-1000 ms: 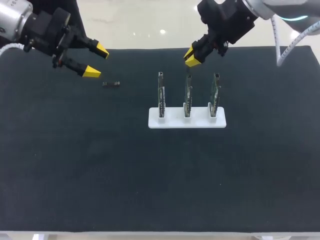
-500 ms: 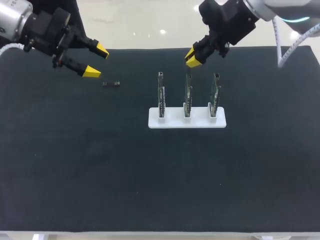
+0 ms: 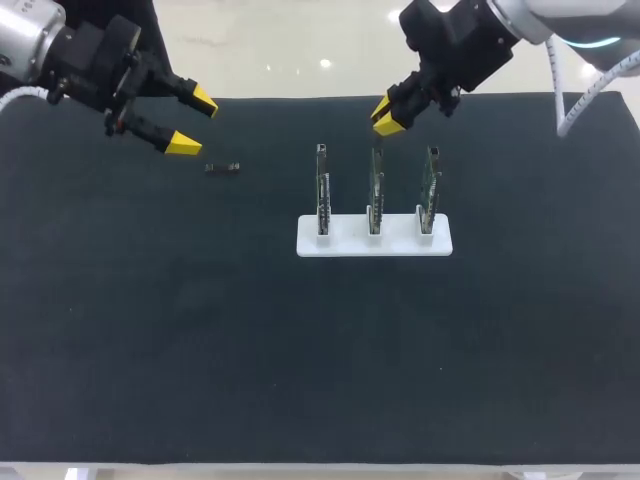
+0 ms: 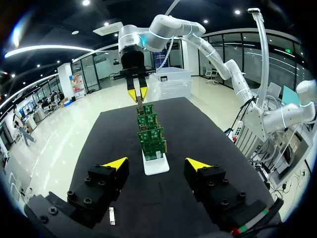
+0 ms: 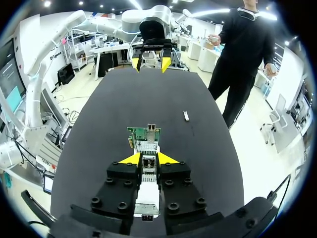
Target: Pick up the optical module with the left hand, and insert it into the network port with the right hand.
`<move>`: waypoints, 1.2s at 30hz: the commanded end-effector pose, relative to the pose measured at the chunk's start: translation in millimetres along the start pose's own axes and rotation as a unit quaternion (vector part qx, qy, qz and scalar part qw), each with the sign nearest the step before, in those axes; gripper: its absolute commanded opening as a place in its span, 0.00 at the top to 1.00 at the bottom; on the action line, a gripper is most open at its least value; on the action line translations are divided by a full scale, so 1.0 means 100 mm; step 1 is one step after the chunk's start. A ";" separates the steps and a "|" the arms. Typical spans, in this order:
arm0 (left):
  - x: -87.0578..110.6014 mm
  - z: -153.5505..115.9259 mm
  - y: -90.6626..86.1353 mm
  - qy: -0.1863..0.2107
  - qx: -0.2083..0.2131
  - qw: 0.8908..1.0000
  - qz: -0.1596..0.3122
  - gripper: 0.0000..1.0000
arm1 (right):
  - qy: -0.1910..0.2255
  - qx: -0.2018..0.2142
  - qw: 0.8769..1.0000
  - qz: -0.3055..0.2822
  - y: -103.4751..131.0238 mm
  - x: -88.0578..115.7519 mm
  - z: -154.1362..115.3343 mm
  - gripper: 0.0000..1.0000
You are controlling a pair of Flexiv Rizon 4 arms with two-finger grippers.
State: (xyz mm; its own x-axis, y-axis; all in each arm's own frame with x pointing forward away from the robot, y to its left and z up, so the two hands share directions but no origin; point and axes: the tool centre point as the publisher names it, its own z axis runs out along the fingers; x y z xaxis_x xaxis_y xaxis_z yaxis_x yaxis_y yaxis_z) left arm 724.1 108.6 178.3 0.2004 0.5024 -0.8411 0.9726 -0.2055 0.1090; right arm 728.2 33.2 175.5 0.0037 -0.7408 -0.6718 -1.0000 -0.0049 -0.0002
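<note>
Optical modules point(image 3: 222, 168): two, one flat on tabletop point(image 3: 150, 330), near left gripper point(image 3: 193, 122), whose fingers are spread wide, holding nothing. Right gripper point(image 3: 383, 115): fingers narrow, holding the other module, close behind three upright boards point(image 3: 373, 190) in one white rack point(image 3: 373, 240).

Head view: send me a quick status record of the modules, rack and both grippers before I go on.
modules: one lying flat on the table, not gripped; one in the right gripper
left gripper: open, empty, close to the module on the table, not touching it
right gripper: fingers narrowly apart, holding a module, near the middle board's top
rack: white base, three boards upright in a row
stage: one module picked, the other not yet
</note>
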 end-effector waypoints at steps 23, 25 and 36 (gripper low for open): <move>0.00 0.00 0.01 0.002 0.002 1.000 -0.001 0.00 | 0.001 0.003 1.000 -0.005 -0.01 0.04 0.02 1.00; 0.00 0.00 0.01 0.002 0.002 1.000 -0.001 0.00 | 0.001 0.004 1.000 -0.005 -0.02 0.05 0.02 1.00; 0.00 0.00 0.01 0.002 0.002 1.000 -0.001 0.00 | -0.006 0.011 1.000 -0.008 -0.03 0.06 0.06 0.81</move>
State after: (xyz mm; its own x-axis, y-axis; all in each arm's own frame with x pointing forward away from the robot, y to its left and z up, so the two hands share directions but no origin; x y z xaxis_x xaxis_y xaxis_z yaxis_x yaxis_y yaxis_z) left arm 724.1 108.6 178.3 0.2004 0.5024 -0.8411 0.9726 -0.2055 0.1090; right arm 732.5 32.0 169.2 0.0196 -0.7362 -0.6765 -0.9997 -0.0058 -0.0227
